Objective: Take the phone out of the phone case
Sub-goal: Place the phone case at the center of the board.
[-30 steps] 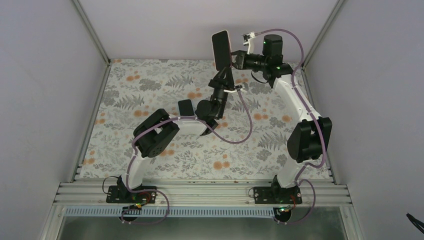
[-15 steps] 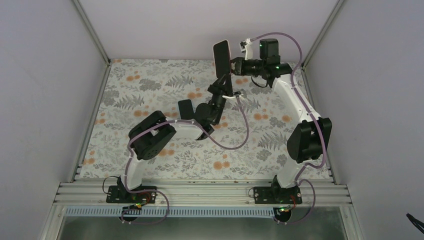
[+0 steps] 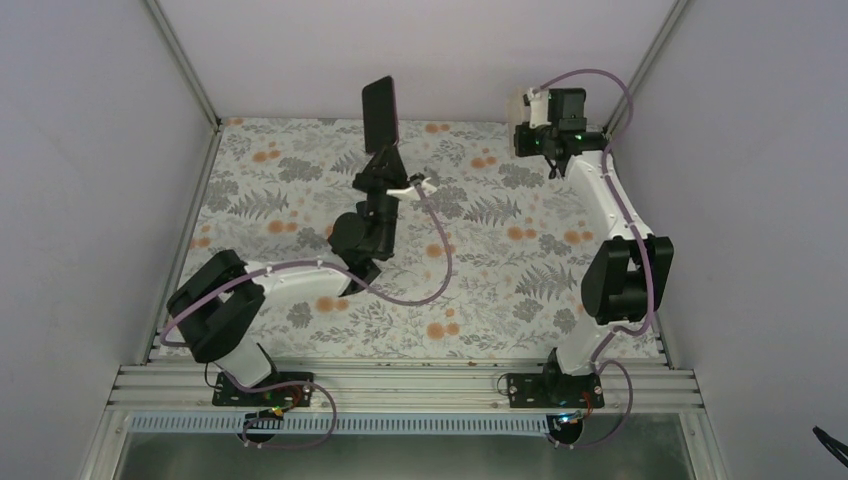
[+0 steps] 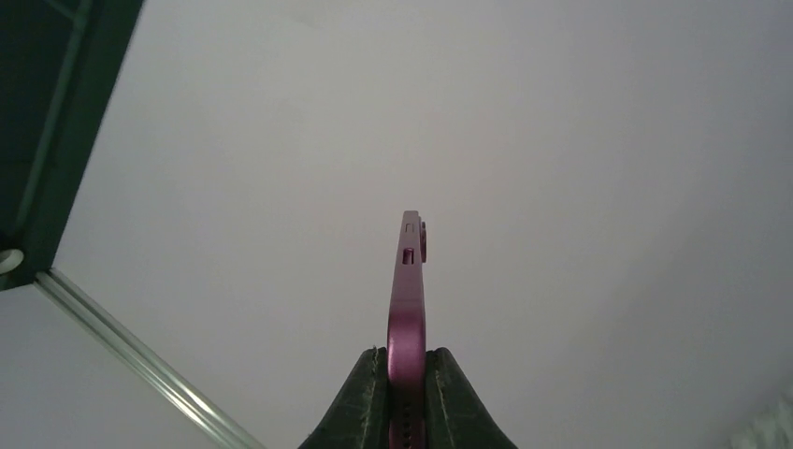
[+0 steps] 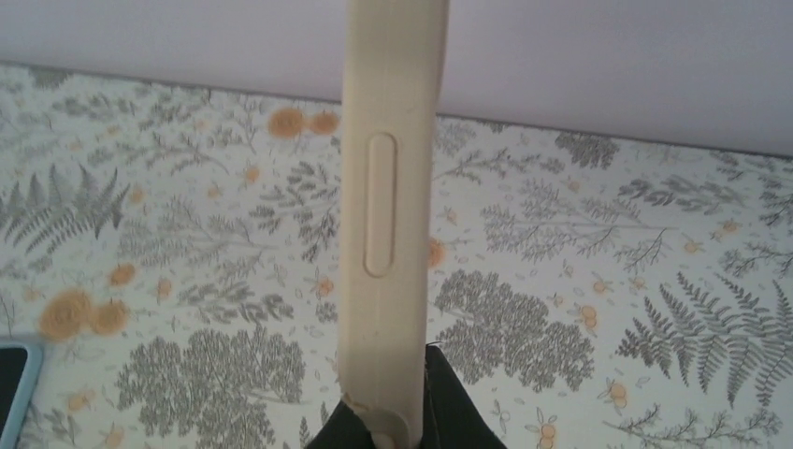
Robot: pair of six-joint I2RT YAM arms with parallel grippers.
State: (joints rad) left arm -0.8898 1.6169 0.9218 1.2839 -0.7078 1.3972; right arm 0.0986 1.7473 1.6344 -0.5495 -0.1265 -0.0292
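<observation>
Left gripper (image 4: 407, 379): clamped on the bottom end of the phone (image 3: 378, 105), dark fingers (image 4: 360, 407) pressing on both faces. The phone stands upright in the air over the far edge of the table (image 3: 300, 180), a little left of the middle. Seen edge-on from the wrist, its rim is magenta and bare, with no sleeve around it.

Right gripper (image 5: 388, 421): closed on the lower end of the phone case (image 5: 393, 187). The case is cream-coloured and held upright in the air near the table's far right corner. One long moulded button pad shows on its side wall. Its inside cannot be seen from the wrist.

Relation: phone and case are well apart, one in each gripper, with nothing touching between them.

Other item: a flat dark object with a pale blue rim (image 5: 11, 379) lies on the floral table, cut off at the edge of the right wrist view. It looks to be a second phone.

Progress, as a judgement: the phone looks to be out of the case, so the main step is done. What may be left is setting the two pieces down, since neither rests on the table.
</observation>
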